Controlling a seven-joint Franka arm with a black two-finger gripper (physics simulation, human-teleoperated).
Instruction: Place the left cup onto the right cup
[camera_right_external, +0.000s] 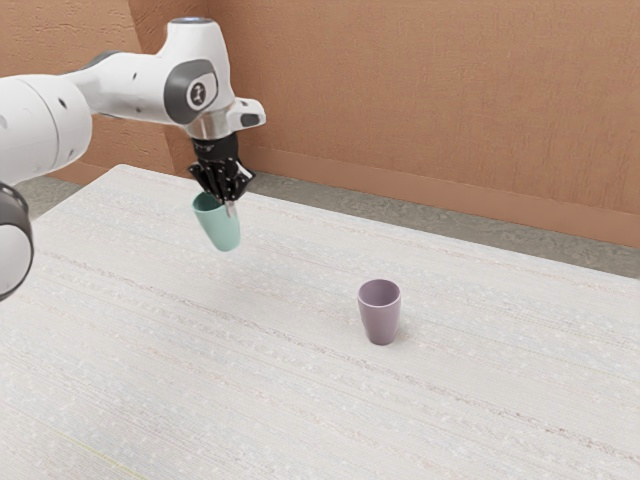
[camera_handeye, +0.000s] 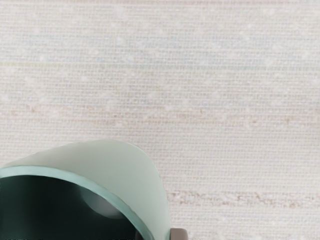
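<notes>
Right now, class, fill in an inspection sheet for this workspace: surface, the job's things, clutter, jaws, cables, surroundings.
Surface: pale, woven-textured table, bare apart from one cup.
Job's things: green cup held off the table, tilted, with its open end up. Purple cup stands upright on the table, apart from the green cup, toward the exterior view's right.
Clutter: nothing seen.
Grippers: jaws shut on the green cup's rim, pointing down.
Cables: nothing seen.
Surroundings: brown walls; grey floor beyond the table's far edge.
</notes>
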